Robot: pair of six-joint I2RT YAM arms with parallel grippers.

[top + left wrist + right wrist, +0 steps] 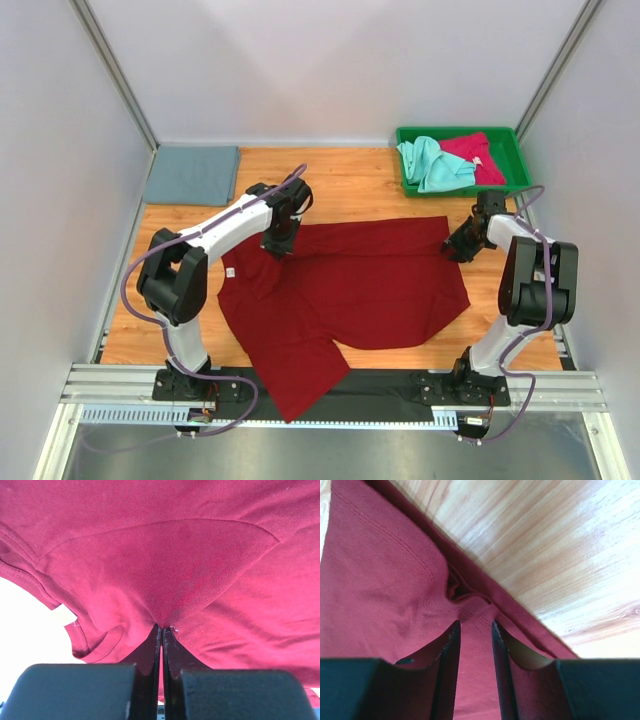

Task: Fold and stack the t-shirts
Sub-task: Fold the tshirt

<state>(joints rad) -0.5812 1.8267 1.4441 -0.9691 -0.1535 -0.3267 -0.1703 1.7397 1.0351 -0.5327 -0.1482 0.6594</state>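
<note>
The dark red t-shirt [340,290] lies spread on the wooden table, one part hanging over the near edge. My left gripper [279,243] is over its left part, shut on a pinch of the red cloth [200,555], which tents up from the closed tips [163,627]. My right gripper [458,245] is at the shirt's far right corner. Its jaws [475,623] stand a little apart, pressed onto the cloth [380,580] just inside the hem, which puckers at the tips. A folded slate grey-blue t-shirt [192,174] lies at the far left.
A green tray [512,140] at the far right holds a crumpled mint green t-shirt [430,163] and a pinkish-red one [475,155]. Bare wood [545,540] shows beyond the hem. White walls enclose the table on three sides.
</note>
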